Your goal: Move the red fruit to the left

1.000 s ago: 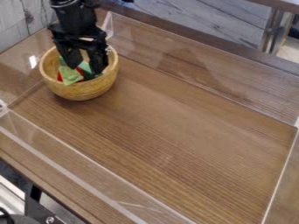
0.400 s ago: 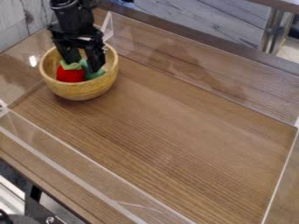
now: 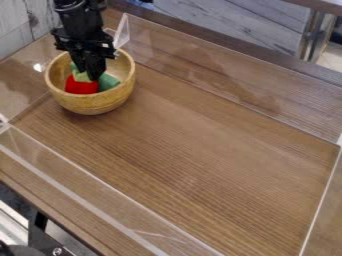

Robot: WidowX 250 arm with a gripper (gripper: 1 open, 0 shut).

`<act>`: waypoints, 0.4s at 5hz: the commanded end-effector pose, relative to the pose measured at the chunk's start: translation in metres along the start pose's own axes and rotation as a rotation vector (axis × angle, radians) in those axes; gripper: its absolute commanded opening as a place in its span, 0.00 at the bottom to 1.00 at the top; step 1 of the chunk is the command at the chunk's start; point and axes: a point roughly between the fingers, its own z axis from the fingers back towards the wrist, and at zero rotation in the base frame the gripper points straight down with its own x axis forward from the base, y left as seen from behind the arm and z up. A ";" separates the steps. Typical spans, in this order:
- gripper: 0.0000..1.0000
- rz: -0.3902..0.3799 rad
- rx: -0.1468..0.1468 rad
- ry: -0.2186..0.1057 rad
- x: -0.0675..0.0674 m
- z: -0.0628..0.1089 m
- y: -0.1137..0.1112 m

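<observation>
The red fruit (image 3: 79, 87) lies inside the wooden bowl (image 3: 91, 106) at the far left of the wooden table, its red body showing at the lower left of the bowl's hollow. My black gripper (image 3: 91, 72) reaches straight down into the bowl. Its fingers are pinched together on the light green cap at the top of the fruit. The fingertips hide part of that cap. A bit of green (image 3: 112, 79) shows to the right of the fingers inside the bowl.
A low clear plastic wall (image 3: 27, 150) runs around the tabletop, close behind and to the left of the bowl. Bare wood (image 3: 201, 140) stretches to the right and front of the bowl. Grey wood-look planks show beyond the far edge.
The gripper's fingers stood spread over the bowl before. They have since dropped a little and closed together on the fruit's green top. The bowl has not moved.
</observation>
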 end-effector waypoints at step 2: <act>0.00 0.005 0.015 -0.039 0.017 0.004 0.027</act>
